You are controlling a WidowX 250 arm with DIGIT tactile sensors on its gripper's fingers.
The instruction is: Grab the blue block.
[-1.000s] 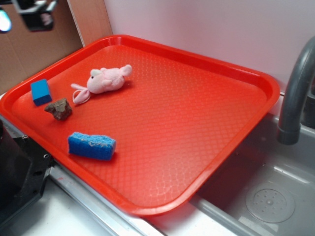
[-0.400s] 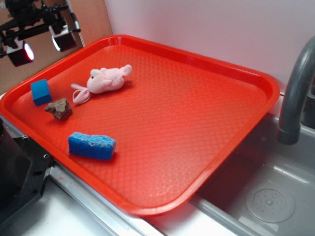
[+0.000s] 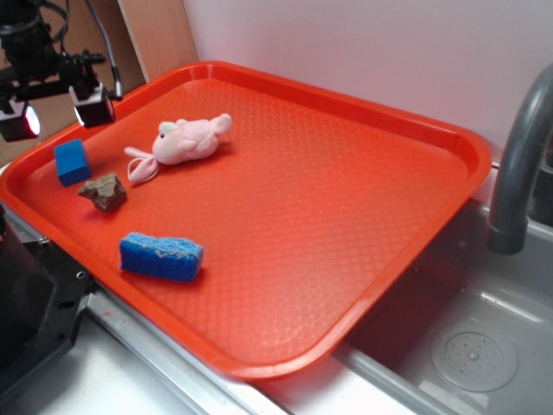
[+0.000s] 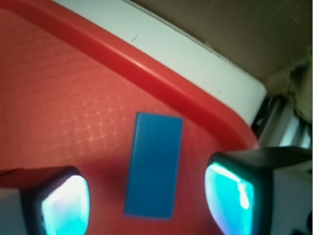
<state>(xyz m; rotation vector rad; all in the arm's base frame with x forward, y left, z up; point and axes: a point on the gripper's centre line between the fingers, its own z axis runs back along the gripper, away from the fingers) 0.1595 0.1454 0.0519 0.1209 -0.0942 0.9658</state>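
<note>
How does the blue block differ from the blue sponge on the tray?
The blue block has smooth, flat faces; the blue sponge looks rough and uneven. The block is shorter, the sponge longer. The block sits near the tray's far left rim, the sponge near its front edge. Both are blue.

block (image 3: 72, 162) left on tray (image 3: 346, 225) | rock (image 3: 104, 191) beside | sponge (image 3: 161, 256) nearer

Solid blue block (image 4: 153, 165); red tray (image 3: 346, 216) with diamond texture; pink plush (image 3: 186, 141); blue sponge (image 3: 161, 256).
</note>
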